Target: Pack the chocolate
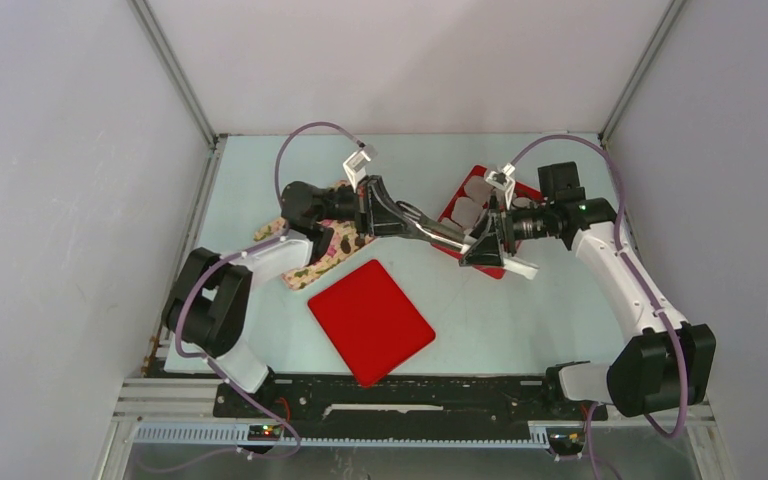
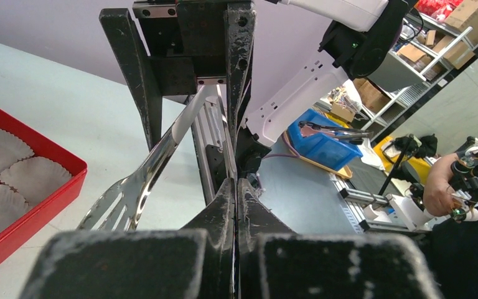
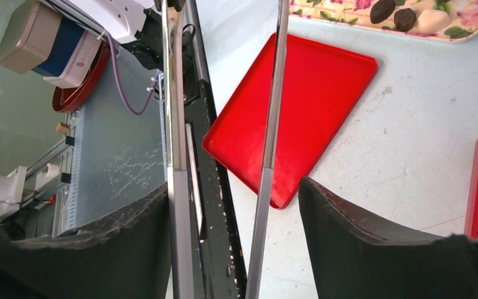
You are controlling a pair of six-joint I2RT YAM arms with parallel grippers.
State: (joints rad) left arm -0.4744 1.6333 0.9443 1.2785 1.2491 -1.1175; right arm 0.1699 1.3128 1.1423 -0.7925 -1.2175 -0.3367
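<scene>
Some chocolate (image 3: 383, 10) on flowered tray (image 1: 335, 250) — pale table (image 1: 520, 310), white walls (image 1: 410, 60).

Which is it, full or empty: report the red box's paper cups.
Empty where visible: the paper cups in the red box show bare paper, nothing inside; others hidden.

A flat red lid (image 1: 371, 320) lies on the pale table (image 1: 530, 320). Behind it on the left is a flowery tray (image 1: 332, 245). On the right is a red box (image 2: 43, 205) with white paper cups (image 2: 0, 152) inside, and shiny metal tongs (image 2: 143, 180) reach across between the two.
</scene>
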